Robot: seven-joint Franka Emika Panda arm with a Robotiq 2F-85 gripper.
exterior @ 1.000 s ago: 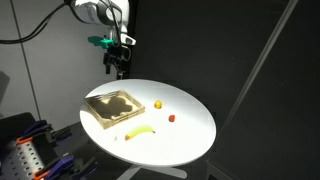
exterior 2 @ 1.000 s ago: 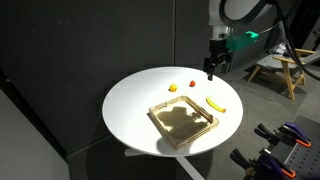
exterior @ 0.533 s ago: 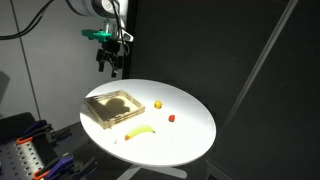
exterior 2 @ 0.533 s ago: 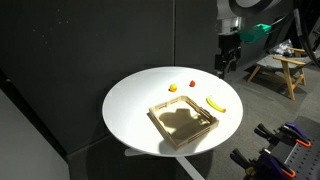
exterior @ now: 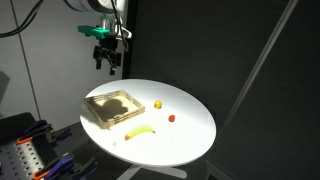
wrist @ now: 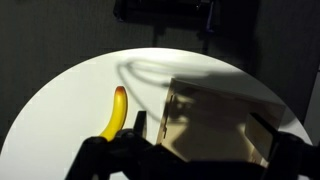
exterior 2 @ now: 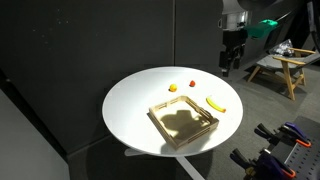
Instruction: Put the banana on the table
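The banana (exterior: 141, 132) lies flat on the white round table (exterior: 192, 135), just outside the edge of the wooden tray (exterior: 90, 105). It also shows in an exterior view (exterior 2: 216, 102) and in the wrist view (wrist: 116, 112). My gripper (exterior: 108, 67) hangs high above the table's rim, well clear of the banana, and it also shows in an exterior view (exterior 2: 229, 68). In the wrist view its jaws (wrist: 205, 138) are spread wide with nothing between them, and the tray (wrist: 215, 115) lies below them.
A tiny round yellow object (exterior: 158, 103) and a tiny red object (exterior: 171, 117) sit on the table (exterior 2: 130, 110) past the tray (exterior 2: 165, 128). Dark wall panels surround the table. A wooden armchair (exterior 2: 275, 68) stands behind the arm.
My gripper has risen and moved away from the table's middle toward its rim. The banana, tray and small objects have not moved.
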